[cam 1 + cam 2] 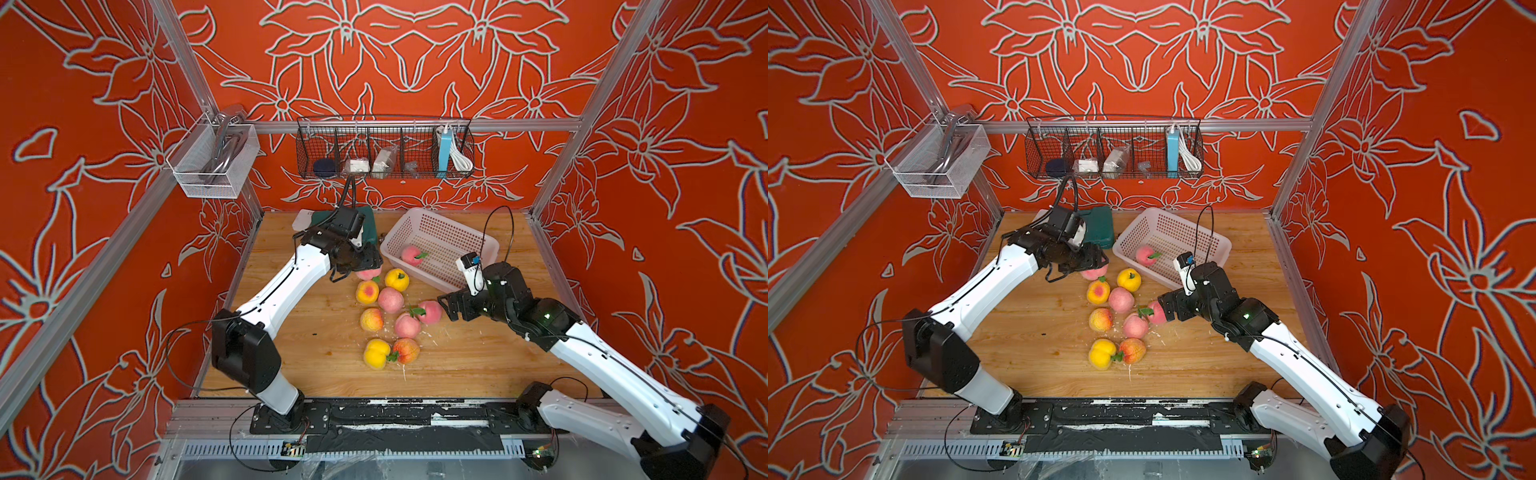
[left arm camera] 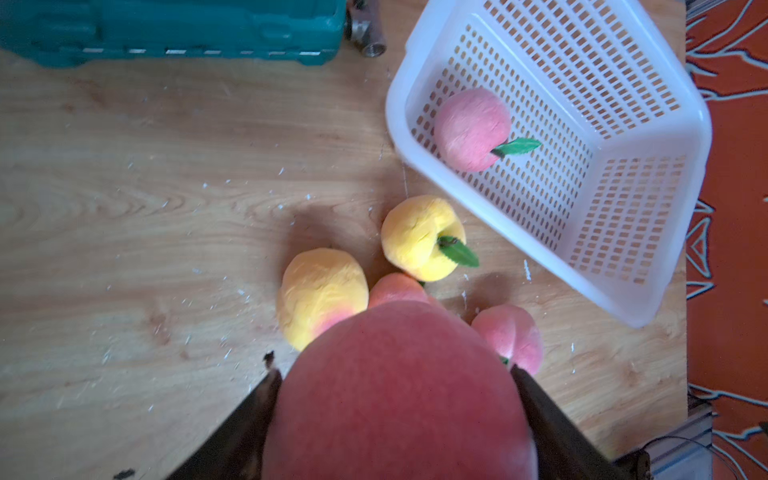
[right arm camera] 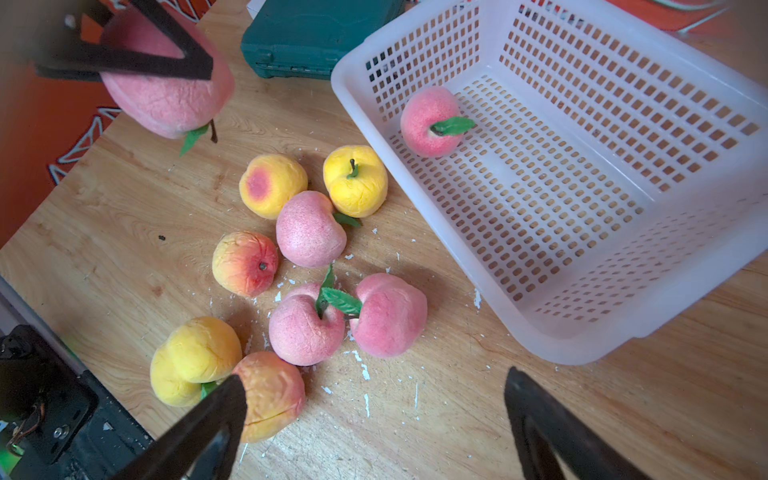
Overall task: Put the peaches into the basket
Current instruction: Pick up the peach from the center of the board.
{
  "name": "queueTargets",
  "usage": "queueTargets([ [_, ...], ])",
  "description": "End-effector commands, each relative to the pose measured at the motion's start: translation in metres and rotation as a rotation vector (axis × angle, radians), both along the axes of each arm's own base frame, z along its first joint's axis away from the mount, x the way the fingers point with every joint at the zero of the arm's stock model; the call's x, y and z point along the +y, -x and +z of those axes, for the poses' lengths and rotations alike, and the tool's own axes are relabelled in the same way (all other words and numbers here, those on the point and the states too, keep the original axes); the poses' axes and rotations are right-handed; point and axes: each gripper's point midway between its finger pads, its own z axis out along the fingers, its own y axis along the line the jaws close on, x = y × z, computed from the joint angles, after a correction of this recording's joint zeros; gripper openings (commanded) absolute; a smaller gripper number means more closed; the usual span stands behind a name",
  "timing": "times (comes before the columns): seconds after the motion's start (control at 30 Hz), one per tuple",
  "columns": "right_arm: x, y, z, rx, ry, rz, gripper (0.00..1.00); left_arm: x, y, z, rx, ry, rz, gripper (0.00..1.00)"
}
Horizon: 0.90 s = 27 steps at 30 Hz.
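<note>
**Worktop** (image 1: 316, 374): pale wood planks, flecked with white crumbs; carries all items below.

**Basket** (image 1: 449, 259): white perforated plastic with a flared rim. It stands toward the back right of the worktop, askew to its edges, and holds one peach.

**Green case** (image 1: 1098, 228): dark teal plastic, at the back of the worktop, just left of the basket.

**Left hand** (image 2: 392, 374): fingers clamped on either side of a pink peach (image 3: 174, 104), which is carried clear of the worktop, near the basket's left corner.

**Right hand** (image 3: 374, 378): fingers spread wide with nothing between them. It is poised well above the worktop, higher than the rightmost pink peach (image 1: 430, 311) of the loose group.

**Peaches, ten in all:**
- One pink peach with a leaf (image 1: 412, 254), inside the basket at its left end.
- One in the left hand, as above.
- Eight loose on the worktop in front of the basket:
  - plain yellow (image 1: 397, 279)
  - yellow with a red spot (image 1: 368, 292)
  - pink (image 1: 390, 300)
  - orange-red (image 1: 371, 319)
  - pink (image 1: 407, 325), its leaf touching the rightmost peach
  - yellow (image 1: 377, 353), touching an orange-red one (image 1: 406, 350)
</note>
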Motion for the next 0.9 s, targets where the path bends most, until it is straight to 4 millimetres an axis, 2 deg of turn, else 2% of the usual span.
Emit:
queueTargets([
  [0.0,-0.009,0.0,0.012,-0.021,0.001,-0.012,0.99,-0.024,-0.018,0.01,-0.042,0.007,-0.069,0.67],
  [0.2,-0.019,0.001,0.012,-0.022,0.012,-0.017,0.99,-0.071,-0.058,0.018,-0.092,0.031,-0.138,0.67],
  [0.4,-0.018,0.007,0.021,-0.063,-0.024,0.022,0.99,-0.11,-0.098,0.013,-0.141,0.028,-0.185,0.67],
  [0.53,-0.018,0.009,0.017,-0.048,-0.011,0.035,0.99,-0.137,-0.122,0.009,-0.222,0.039,-0.224,0.67],
  [0.7,-0.018,0.008,0.013,-0.04,-0.013,0.032,0.99,-0.148,-0.148,0.005,-0.303,0.025,-0.226,0.67],
  [0.87,-0.018,0.006,0.009,-0.031,-0.003,0.029,0.99,-0.154,-0.166,-0.008,-0.35,-0.01,-0.24,0.67],
])
